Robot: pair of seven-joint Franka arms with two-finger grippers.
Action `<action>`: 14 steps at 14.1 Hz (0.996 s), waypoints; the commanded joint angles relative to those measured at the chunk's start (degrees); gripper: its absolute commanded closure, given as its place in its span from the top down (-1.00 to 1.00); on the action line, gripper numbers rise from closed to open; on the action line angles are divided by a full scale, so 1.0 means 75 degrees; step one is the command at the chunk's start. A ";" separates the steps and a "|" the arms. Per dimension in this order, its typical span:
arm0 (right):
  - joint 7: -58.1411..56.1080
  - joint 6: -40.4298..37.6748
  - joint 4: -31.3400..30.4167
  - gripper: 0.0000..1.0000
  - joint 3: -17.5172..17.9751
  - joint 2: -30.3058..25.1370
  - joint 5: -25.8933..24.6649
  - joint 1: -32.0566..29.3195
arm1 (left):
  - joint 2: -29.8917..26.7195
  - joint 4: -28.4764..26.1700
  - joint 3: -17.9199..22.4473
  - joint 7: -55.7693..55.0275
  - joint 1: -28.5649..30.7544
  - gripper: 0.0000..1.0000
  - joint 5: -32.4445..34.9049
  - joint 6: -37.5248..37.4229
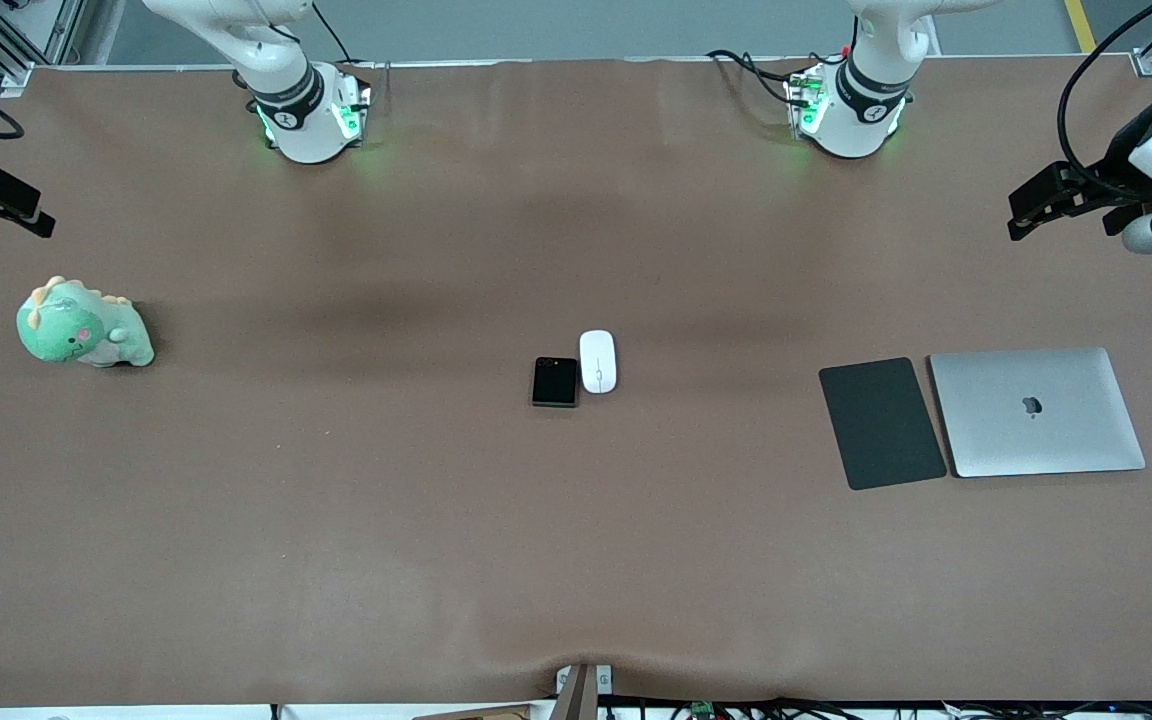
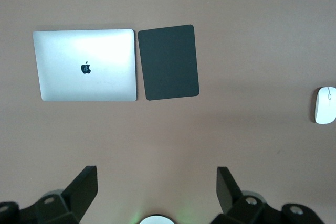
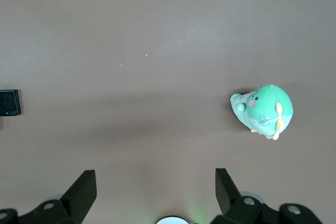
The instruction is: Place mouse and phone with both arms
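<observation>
A brown counter (image 1: 336, 500) is spread under two arms. The phone (image 1: 554, 381) and the mouse (image 1: 597, 361) are laid just beside each other at mid-counter, the mouse toward the left arm's end. A black pad (image 1: 881, 422) and a closed laptop (image 1: 1036, 411) are placed at that end; a green plush toy (image 1: 81, 327) is set at the right arm's end. The left end effector (image 2: 157, 190) is held over bare counter with fingers apart and empty, as is the right end effector (image 3: 156, 190).

Mouse (image 1: 598, 361) and phone (image 1: 555, 381) lay side by side mid-table, bare cloth all around; pad (image 1: 881, 423), laptop (image 1: 1036, 411) and plush toy (image 1: 82, 326) sat well apart.
</observation>
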 commanded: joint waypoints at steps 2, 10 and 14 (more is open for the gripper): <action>0.0067 -0.0121 0.0122 1.00 0.0109 0.0012 0.0019 -0.0087 | 0.0065 0.0150 -0.0035 0.0047 0.0045 1.00 -0.0033 -0.0080; 0.0067 -0.0144 0.0122 1.00 0.0132 0.0012 0.0019 -0.0098 | 0.0708 0.0150 -0.0117 -0.0024 -0.0305 1.00 -0.0127 0.0177; 0.0067 -0.0132 0.0122 1.00 0.0132 0.0012 0.0019 -0.0098 | 0.1352 0.0103 -0.0164 -0.0863 -0.1007 1.00 -0.0150 0.0587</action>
